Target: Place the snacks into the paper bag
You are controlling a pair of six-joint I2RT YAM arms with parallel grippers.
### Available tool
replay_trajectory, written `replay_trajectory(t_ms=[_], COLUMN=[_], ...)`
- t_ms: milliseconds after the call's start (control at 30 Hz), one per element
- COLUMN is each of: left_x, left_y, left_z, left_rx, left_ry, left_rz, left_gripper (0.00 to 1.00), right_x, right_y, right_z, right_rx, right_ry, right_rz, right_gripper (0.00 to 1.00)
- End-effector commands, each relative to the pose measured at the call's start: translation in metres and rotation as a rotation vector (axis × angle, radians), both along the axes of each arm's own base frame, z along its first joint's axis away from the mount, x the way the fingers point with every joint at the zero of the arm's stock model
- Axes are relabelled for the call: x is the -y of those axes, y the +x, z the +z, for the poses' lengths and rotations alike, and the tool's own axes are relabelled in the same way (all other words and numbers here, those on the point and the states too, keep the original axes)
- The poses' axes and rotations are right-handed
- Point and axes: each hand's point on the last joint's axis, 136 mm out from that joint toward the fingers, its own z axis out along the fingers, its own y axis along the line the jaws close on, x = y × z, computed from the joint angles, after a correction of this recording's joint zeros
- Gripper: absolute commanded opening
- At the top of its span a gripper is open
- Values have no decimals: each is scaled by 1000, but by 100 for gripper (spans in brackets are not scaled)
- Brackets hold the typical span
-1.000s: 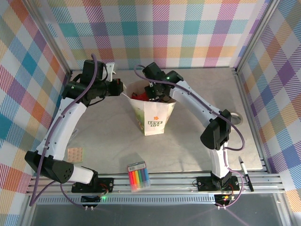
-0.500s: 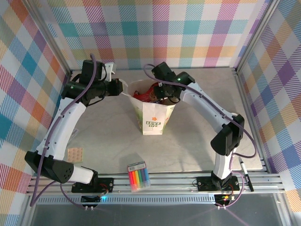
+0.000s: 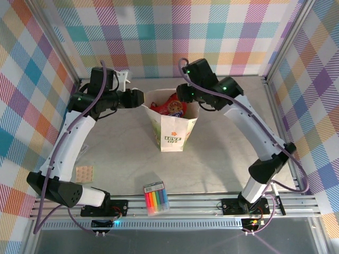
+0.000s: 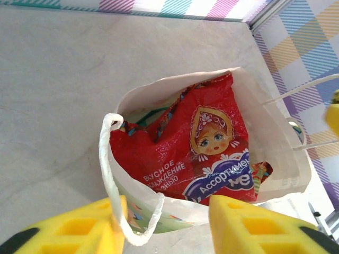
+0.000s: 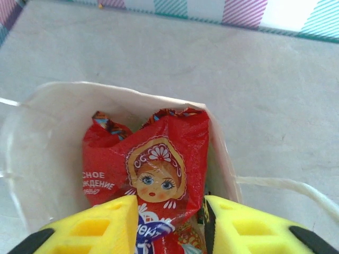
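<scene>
Grey tabletop (image 3: pixel 212 169) holds paper bag (image 3: pixel 172 135), red packet (image 4: pixel 196 143) inside, marker pack (image 3: pixel 155 200) nearby; left fingers (image 4: pixel 79 227) and right fingers (image 5: pixel 95 222) spread.

The pale grey surface (image 3: pixel 222 159) carries the white paper bag (image 3: pixel 174 135), standing upright near its middle. A clear pack of rainbow markers (image 3: pixel 156 199) lies at the near edge. A peach dotted sheet (image 3: pixel 83 173) lies towards the left, and a black pen (image 3: pixel 275 189) at the near right.

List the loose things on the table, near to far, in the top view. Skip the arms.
marker pack → dotted pad → bag
</scene>
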Motion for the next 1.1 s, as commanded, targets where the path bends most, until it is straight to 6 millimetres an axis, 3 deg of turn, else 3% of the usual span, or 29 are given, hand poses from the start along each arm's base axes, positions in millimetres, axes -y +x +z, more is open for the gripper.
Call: replay_trajectory(t_ms=[0,167,267,467,600,767,967,1067], left_x=[-12,-52,-71,-101,-128,-148,-155,-154], left_y=[3,-2,-8,-8,-7,3,31,45], left_z=[13,27,25,-17,-45,-89,-160,-183], left_rx=[53,112,114,21,3,-4,31,78], left_ry=[48,121,153,203,221,234,338,331], left_rz=[72,227,282,364,479,585,569,569], left_gripper=[57,65,67,75,77,79,81,83], right_x=[26,77,114,176,210,222,222,229], right_y=[-4,5,7,5,6,14,30,34], right_z=[32,31,29,12,-16,-70,-132,-166], right_rx=[113,98,106,92,28,-27,26,30], right_ry=[-5,25,56,75,117,161,115,117], right_rz=[-46,-160,-251,-403,-483,-487,-424,-440], right_gripper=[53,61,68,74,76,78,86,92])
